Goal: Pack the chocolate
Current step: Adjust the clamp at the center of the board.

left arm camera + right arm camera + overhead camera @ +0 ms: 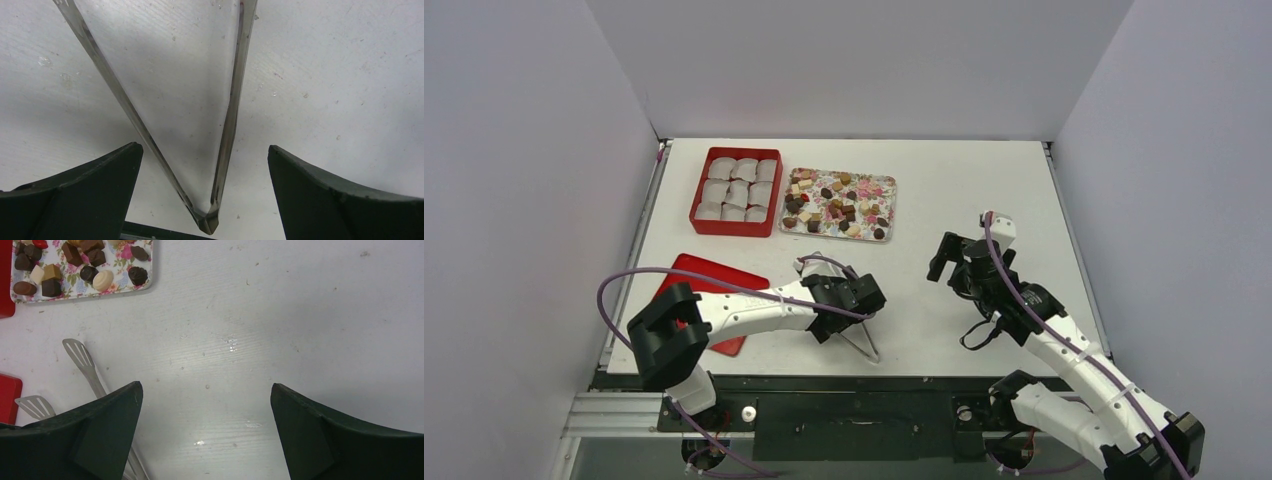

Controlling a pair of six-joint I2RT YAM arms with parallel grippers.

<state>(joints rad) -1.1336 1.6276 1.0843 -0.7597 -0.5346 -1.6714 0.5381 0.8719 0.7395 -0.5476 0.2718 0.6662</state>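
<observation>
Chocolate (846, 211) on floral tray (884, 187), well beyond both jaws

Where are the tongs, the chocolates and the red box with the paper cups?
Tongs (207, 220), left wrist view, on the bend where both arms join.
Chocolates (103, 280), right wrist view, on a round cream piece.
Red box (734, 229), top view, on its near wall.

Tongs (229, 125) (hinge nearest), left gripper (204, 146) spread — astride
</observation>
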